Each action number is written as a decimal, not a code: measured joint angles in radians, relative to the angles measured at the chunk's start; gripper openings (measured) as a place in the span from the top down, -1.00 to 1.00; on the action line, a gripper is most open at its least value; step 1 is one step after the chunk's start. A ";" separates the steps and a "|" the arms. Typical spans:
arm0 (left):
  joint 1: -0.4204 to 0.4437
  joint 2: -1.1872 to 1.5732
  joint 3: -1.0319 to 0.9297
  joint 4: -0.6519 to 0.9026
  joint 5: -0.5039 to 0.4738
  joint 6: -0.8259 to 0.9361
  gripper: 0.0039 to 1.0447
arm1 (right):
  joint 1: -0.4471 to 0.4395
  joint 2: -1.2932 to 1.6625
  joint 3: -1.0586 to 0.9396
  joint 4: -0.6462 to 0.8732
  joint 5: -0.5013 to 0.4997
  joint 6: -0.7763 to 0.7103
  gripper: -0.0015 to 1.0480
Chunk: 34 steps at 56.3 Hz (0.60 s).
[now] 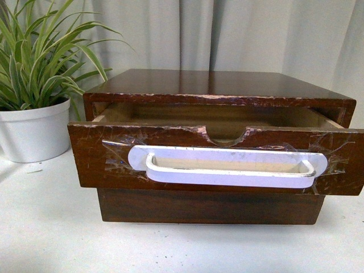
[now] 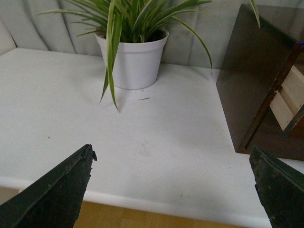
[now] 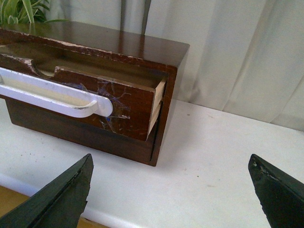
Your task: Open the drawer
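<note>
The dark brown drawer point(image 1: 91, 159) stands pulled out of its wooden cabinet point(image 1: 216, 82), showing its pale inside. A long white handle point(image 1: 227, 168) is taped across its front under a half-round notch point(image 1: 227, 135). The right wrist view shows the drawer point(image 3: 135, 111) and the handle's end point(image 3: 95, 107) sticking out of the cabinet. My right gripper point(image 3: 171, 164) is open over bare table, apart from the drawer. My left gripper point(image 2: 171, 154) is open above the table's near edge, with the cabinet's side point(image 2: 247, 76) off to one side. Neither gripper shows in the front view.
A spider plant in a white pot point(image 1: 34, 131) stands left of the cabinet, and the pot point(image 2: 135, 59) also shows in the left wrist view. A pale curtain point(image 1: 239, 34) hangs behind. The white table point(image 1: 57, 239) runs in front; its near edge point(image 2: 156, 204) shows by my left gripper.
</note>
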 joint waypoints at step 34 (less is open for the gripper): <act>-0.110 -0.192 -0.091 -0.007 0.039 0.002 0.16 | 0.284 -0.108 -0.033 -0.092 0.601 0.119 0.26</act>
